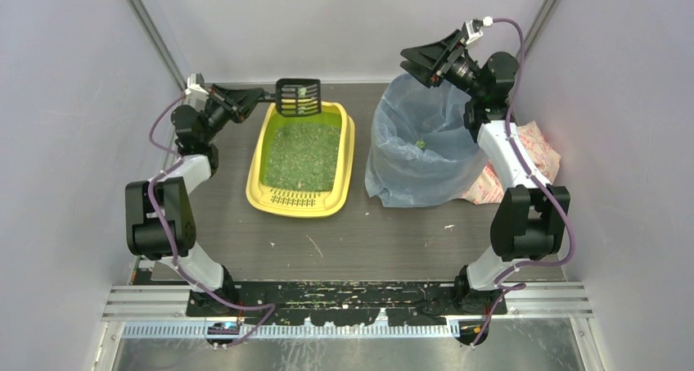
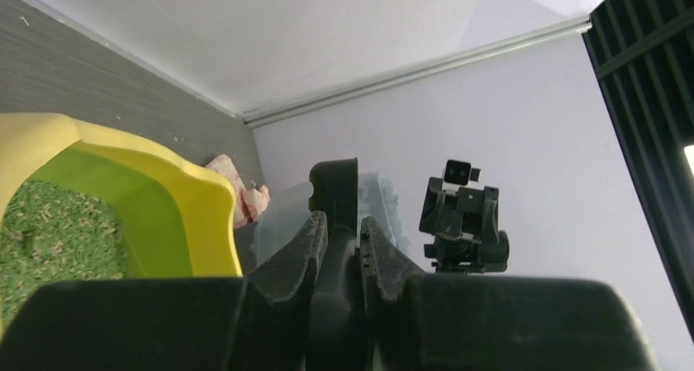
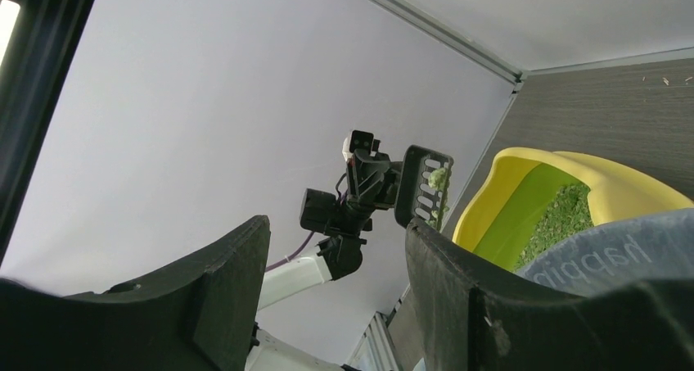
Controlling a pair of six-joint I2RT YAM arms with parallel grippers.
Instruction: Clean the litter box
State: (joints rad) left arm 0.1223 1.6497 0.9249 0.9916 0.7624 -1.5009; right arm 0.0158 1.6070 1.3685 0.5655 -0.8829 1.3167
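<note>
The yellow litter box lies left of centre on the table, green litter inside and its slotted grate at the near end; it also shows in the left wrist view and the right wrist view. My left gripper is shut on the handle of the black slotted scoop, held above the box's far end with green bits on it. The scoop handle sits between the left fingers. My right gripper hangs open and empty above the far rim of the bin; its fingers stand wide apart.
The bin, lined with a blue translucent bag, stands right of the litter box with a green piece inside. A pink patterned packet lies behind the right arm. Small crumbs dot the grey table. White walls close in on three sides.
</note>
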